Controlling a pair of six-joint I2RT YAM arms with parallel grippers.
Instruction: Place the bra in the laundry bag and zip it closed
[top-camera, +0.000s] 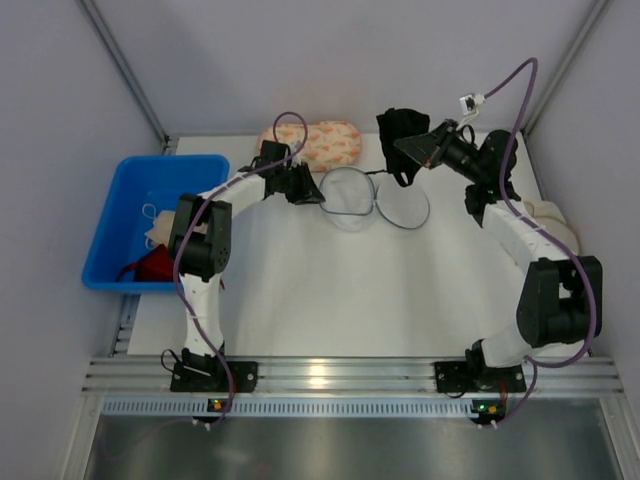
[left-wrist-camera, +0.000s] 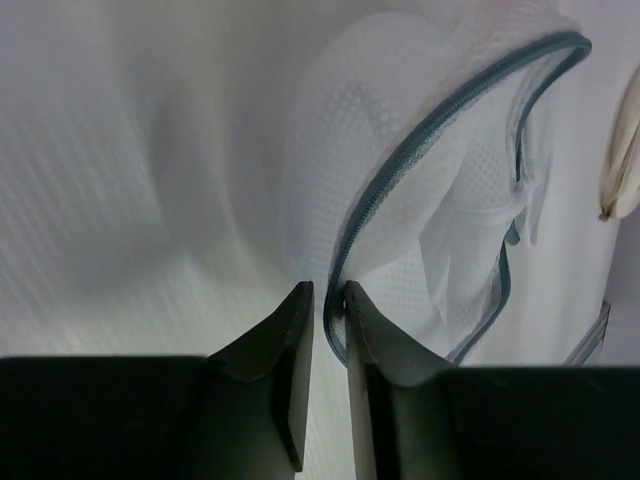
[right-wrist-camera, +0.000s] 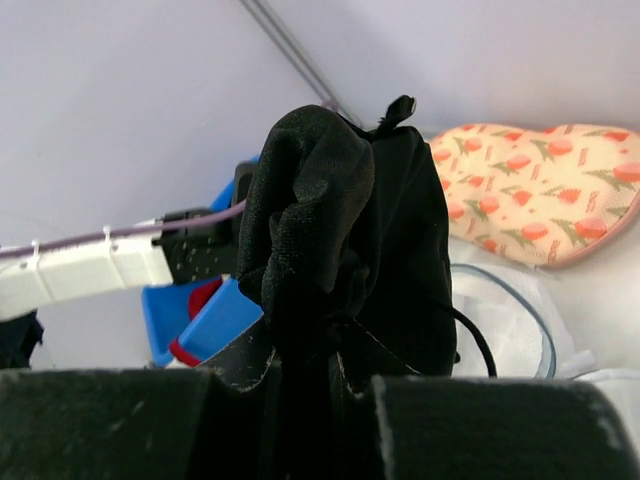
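Bra (right-wrist-camera: 340, 220): black, it hangs bunched from the right claw (right-wrist-camera: 305, 365), raised behind the laundry bag (top-camera: 350, 200) toward its right side, clear of the table (top-camera: 330, 300). The right claw is clamped on a wad of the fabric. One thin strap loops down beside the cups toward the bag.

Laundry bag: it lies open on the table, two round mesh halves spread side by side. The left claw (left-wrist-camera: 328, 300) sits at the bag's left rim. Its jaws stand a narrow slit apart with the teal-edged rim running into the slit. We cannot tell whether they bite on it.

Handling, our judgement: the bra is light, soft and limp, so it will drape and fold wherever it lands. Loose straps may trail over the rim and foul the zip. A hold on the bunched middle, as now, looks best for keeping cups and straps together. The bag is light too, thin mesh on springy hoops. It will likely slide or collapse if pushed, so the rim is the place to pinch and steady it.

Nearby: a peach patterned pouch (top-camera: 325, 145) just behind the bag, and a blue bin (top-camera: 130, 215) well to the bag's left.

Step in hand, as we read it: bring the bra over the open half.
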